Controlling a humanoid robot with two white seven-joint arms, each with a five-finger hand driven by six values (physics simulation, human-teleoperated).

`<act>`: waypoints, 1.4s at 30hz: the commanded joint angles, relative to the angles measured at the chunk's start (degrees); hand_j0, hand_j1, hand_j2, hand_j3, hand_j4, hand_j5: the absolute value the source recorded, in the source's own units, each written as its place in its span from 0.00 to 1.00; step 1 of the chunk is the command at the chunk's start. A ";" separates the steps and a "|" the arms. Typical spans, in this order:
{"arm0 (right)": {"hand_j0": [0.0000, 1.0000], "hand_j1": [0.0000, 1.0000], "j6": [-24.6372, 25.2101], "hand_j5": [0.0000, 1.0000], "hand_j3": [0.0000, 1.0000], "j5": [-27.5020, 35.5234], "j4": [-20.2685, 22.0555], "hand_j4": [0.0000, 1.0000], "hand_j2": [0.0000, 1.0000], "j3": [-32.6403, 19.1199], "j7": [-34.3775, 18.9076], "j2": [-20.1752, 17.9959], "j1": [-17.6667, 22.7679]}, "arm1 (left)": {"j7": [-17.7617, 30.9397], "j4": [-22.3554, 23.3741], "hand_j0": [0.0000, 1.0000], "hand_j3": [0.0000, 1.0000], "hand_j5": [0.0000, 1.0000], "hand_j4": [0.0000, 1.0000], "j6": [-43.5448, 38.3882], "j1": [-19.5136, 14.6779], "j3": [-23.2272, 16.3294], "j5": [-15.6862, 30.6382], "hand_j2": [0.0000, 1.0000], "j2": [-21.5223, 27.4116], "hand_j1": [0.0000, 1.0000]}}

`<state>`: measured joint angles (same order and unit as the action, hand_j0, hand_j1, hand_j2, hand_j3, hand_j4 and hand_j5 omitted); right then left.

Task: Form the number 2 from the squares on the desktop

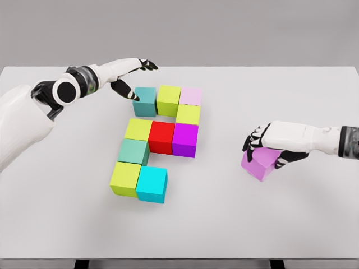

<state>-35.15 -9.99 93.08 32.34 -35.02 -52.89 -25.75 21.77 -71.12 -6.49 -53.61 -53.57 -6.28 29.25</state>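
No writing shows on any block. The right robot hand (268, 147) grasps a pink block (259, 164) on the surface (291, 218); the left robot hand (130, 75), fingers released, touches the teal block (145, 101).

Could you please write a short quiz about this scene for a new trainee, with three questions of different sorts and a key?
1. True or false: the right hand grasps the pink cube.
2. Which cube does the left hand have its thumb beside? A) the red cube B) the teal cube at the top left C) the cyan cube
3. Fill in: the bottom row now holds ___ cubes.

Key
1. True; it sits apart from the figure on the white table.
2. B
3. two: the lime cube and the cyan cube.
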 commanded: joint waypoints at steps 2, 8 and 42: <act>0.49 0.49 0.15 0.49 0.49 0.32 0.78 0.49 0.49 1.58 0.02 0.95 0.00 | 0.21 -0.16 0.96 0.96 0.96 0.96 1.13 0.00 0.05 0.12 0.96 0.72 0.96; 0.49 0.49 0.15 0.49 0.49 0.32 2.45 0.49 0.49 2.64 0.02 1.65 -0.88 | 0.29 1.25 0.96 0.96 0.96 0.96 0.43 0.18 -0.04 -0.14 0.96 0.90 0.96; 0.93 0.93 0.15 0.93 0.93 -0.65 5.35 0.93 0.93 16.53 0.02 11.32 -10.90 | 8.82 -4.55 0.81 0.81 0.81 0.81 1.22 0.35 -4.87 -3.74 0.81 8.46 0.81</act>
<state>-35.16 -10.82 98.42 48.86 -35.03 -41.73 -36.83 30.60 -75.89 -5.24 -53.35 -58.30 -10.09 38.10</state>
